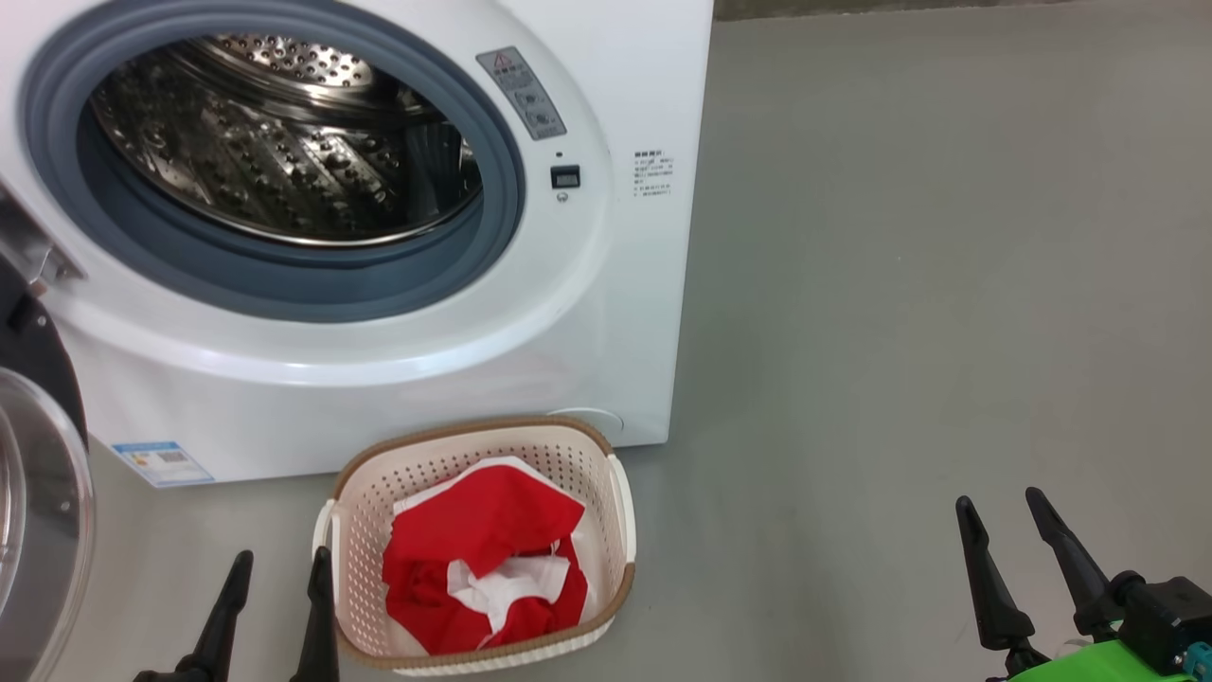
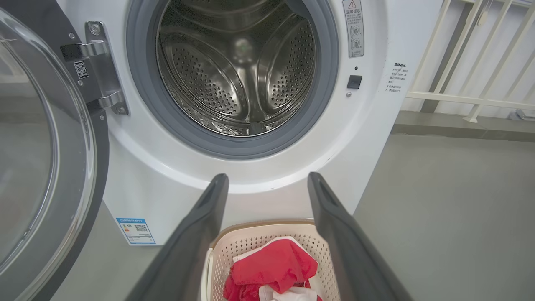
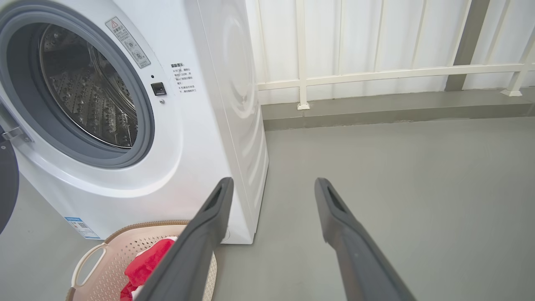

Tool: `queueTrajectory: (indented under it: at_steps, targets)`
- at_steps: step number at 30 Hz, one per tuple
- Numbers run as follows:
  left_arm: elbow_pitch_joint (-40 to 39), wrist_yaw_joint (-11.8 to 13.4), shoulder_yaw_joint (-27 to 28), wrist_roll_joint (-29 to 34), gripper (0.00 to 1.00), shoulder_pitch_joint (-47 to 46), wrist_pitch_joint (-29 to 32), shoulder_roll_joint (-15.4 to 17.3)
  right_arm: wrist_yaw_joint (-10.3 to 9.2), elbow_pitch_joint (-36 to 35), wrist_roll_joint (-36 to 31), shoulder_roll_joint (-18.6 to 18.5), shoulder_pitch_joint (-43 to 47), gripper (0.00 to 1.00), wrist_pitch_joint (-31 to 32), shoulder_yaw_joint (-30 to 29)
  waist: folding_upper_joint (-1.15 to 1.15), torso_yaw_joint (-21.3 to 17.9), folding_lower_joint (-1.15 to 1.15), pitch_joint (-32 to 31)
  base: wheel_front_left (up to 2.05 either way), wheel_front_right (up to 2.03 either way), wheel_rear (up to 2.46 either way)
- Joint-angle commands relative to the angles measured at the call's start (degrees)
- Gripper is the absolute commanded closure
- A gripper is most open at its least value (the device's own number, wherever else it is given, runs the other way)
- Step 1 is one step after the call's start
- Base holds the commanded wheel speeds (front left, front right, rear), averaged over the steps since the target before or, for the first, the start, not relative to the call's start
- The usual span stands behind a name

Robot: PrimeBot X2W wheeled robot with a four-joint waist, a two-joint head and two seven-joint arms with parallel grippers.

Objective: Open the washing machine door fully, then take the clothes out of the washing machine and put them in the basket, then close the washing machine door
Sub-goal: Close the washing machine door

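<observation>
The white washing machine (image 1: 398, 379) fills the upper left, its steel drum (image 1: 275, 142) showing no clothes inside. Its door (image 1: 38, 493) hangs swung open at the far left, glass bowl facing me; the left wrist view has the door (image 2: 42, 146) on its left. In front of the machine stands the cream basket (image 1: 606, 445) with red and white clothes (image 1: 483, 559) piled in it. My left gripper (image 1: 279, 568) is open just left of the basket, nothing between its fingers. Far to the right, my right gripper (image 1: 999, 507) is open over bare floor.
Grey floor (image 1: 900, 284) spreads to the right of the machine. A white railing (image 3: 376, 75) and a low grey kerb run along the back wall behind it.
</observation>
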Motion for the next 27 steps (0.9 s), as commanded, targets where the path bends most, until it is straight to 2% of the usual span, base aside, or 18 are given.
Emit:
queueTrajectory:
  at_steps: [1,11,27]
  targets:
    - [-1.65,0.26,2.01,0.48,0.00,-0.83,-0.31,0.61,0.36,-1.55,-1.00,-0.69,-0.18,0.00,-0.37,0.77,0.00,0.01,0.00,0.05,-1.11,1.09,0.02]
    - [-2.39,-0.12,1.87,-0.42,0.00,-0.92,-0.31,0.61,0.36,-1.86,-0.94,-0.71,-0.23,0.00,-0.37,0.76,0.00,0.03,0.00,0.45,-0.92,0.89,0.03]
    - [-1.87,-0.08,1.06,-0.89,0.00,-1.81,-0.31,0.61,0.36,-2.05,-0.82,-0.61,-0.36,0.00,-0.37,0.47,0.00,1.36,0.00,1.20,-0.03,0.03,0.00]
